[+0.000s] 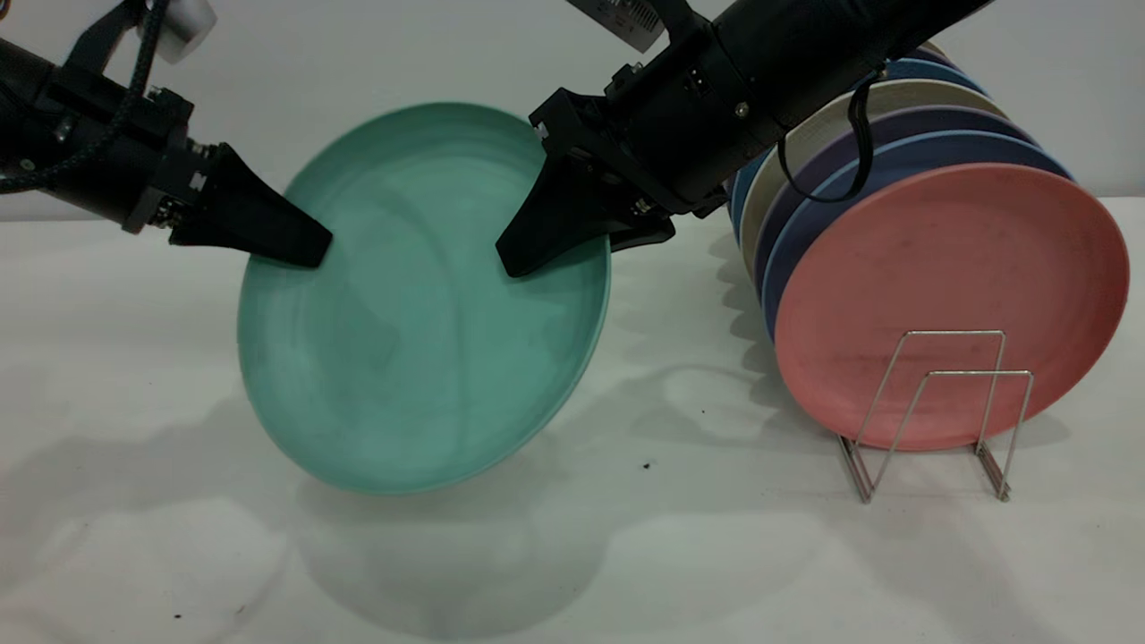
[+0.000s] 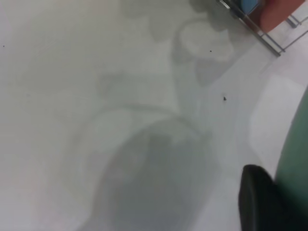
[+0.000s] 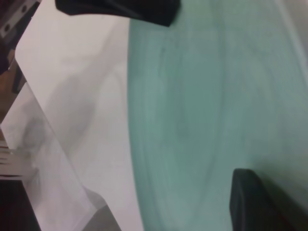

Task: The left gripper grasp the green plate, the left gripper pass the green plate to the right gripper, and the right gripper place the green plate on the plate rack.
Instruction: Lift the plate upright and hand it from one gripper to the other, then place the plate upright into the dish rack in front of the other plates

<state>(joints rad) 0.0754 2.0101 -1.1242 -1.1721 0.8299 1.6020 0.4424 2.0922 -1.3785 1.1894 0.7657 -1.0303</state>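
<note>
The green plate (image 1: 420, 304) hangs tilted above the white table, its face towards the exterior camera. My left gripper (image 1: 309, 250) is shut on its left rim. In the left wrist view one finger (image 2: 257, 197) lies against the plate's edge (image 2: 296, 159). My right gripper (image 1: 528, 259) is closing on the upper right rim, one finger across the face and the other behind. In the right wrist view the plate (image 3: 202, 110) fills the right part of the picture with my finger (image 3: 255, 202) on it. The left gripper's finger (image 3: 125, 9) shows at the far rim. The plate rack (image 1: 939, 411) stands at the right.
The rack holds a salmon-pink plate (image 1: 948, 286) in front, with dark blue (image 1: 805, 233) and cream (image 1: 787, 161) plates behind it, all upright. The rack's front wire loops stand in front of the pink plate. The rack and pink plate show far off in the left wrist view (image 2: 269, 38).
</note>
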